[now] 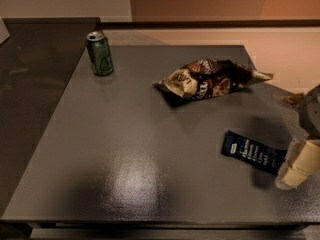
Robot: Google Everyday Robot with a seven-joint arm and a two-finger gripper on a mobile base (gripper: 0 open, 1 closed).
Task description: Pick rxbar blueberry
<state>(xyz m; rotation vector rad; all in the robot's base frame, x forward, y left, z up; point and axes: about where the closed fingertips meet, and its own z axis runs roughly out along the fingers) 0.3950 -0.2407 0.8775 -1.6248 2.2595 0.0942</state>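
The bar (250, 152) lies flat on the front-right of the table (125, 134), its long axis running from upper left to lower right, with its right end hidden behind the gripper (296, 165) at the right edge; the gripper is open.

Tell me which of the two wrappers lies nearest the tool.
The dark snack bar, right by the tool at far right; the chip bag lies farther back.
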